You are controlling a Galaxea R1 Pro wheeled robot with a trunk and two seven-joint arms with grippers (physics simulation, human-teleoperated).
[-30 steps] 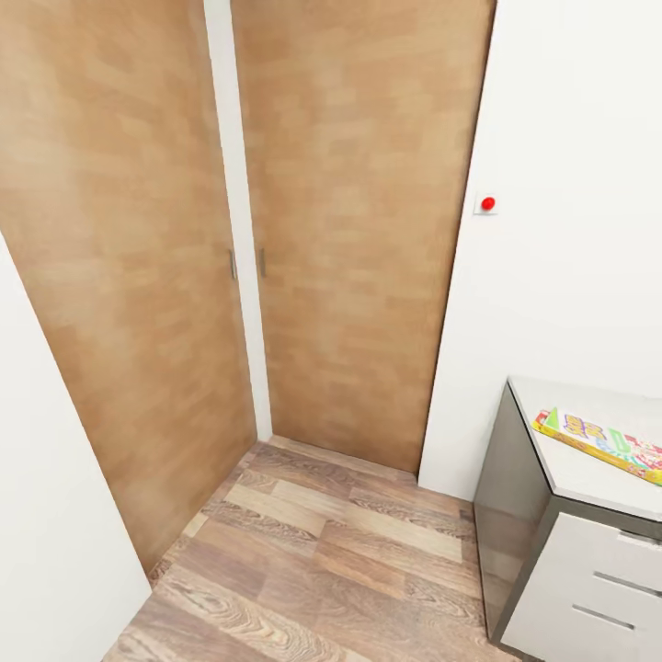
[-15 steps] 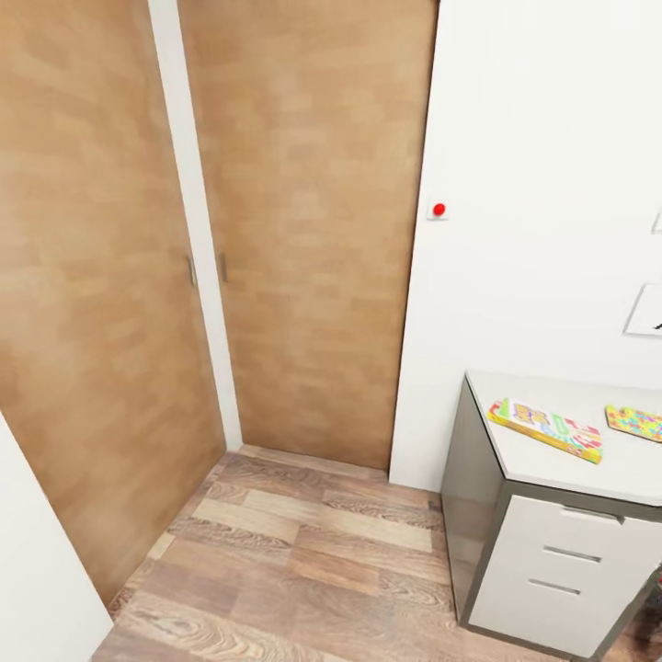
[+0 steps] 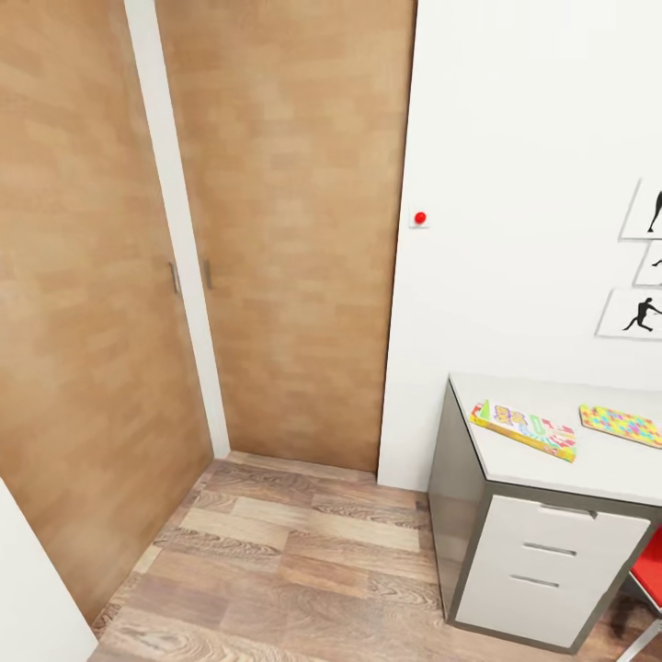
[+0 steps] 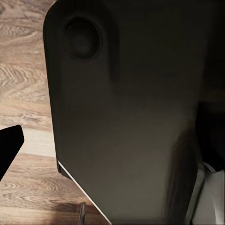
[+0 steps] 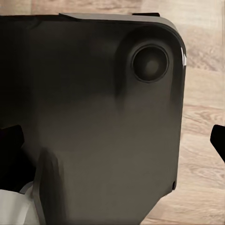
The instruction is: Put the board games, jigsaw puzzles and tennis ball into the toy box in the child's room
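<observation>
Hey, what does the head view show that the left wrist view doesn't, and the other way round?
Head view alone: the table with a board game and a jigsaw puzzle lying apart on it, white drawers, wooden doors, silhouette pictures, a red chair.

Left wrist view alone: a dark, rounded part of the robot, seen from close up.

Both: the wood-plank floor.

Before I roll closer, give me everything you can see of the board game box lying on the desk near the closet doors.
The board game is a flat rectangular printed box with yellow edges and a top of white, green and red with yellow lettering too small to read. It lies flat and closed on the table's pale grey top, near the corner closest to the wooden doors, set at an angle to the desk's edges. Nothing rests on it; a jigsaw puzzle lies apart, further along the desk.
</observation>
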